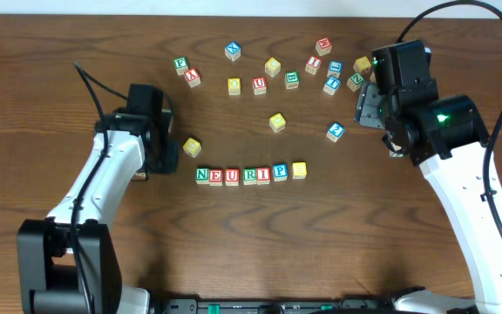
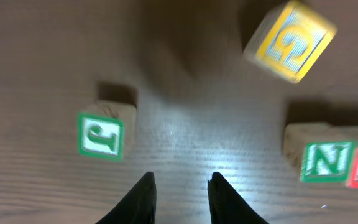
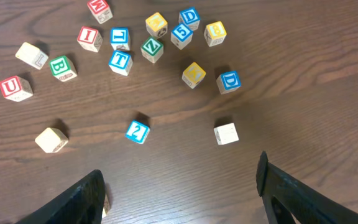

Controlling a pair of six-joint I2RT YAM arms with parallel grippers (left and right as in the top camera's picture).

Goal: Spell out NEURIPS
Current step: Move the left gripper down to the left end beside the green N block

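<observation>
A row of blocks [image 1: 242, 174] reads N, E, U, R, I, P, with a yellow block [image 1: 299, 170] at its right end whose letter I cannot read. My left gripper [image 1: 166, 148] is just left of the row, low over the table. In the left wrist view its jaws [image 2: 182, 186] are slightly apart with nothing between them. Ahead of them lie a green J block [image 2: 100, 134], a yellow block [image 2: 289, 42] and the row's N block [image 2: 325, 160]. My right gripper [image 1: 375, 112] hangs at the far right, wide open and empty [image 3: 179, 186].
Several loose letter blocks lie along the far side [image 1: 291, 79]. A yellow block [image 1: 276, 121] and a blue 2 block [image 1: 335, 131] sit in the middle. The right wrist view shows the blue 2 [image 3: 137, 131] and a plain block [image 3: 226, 133].
</observation>
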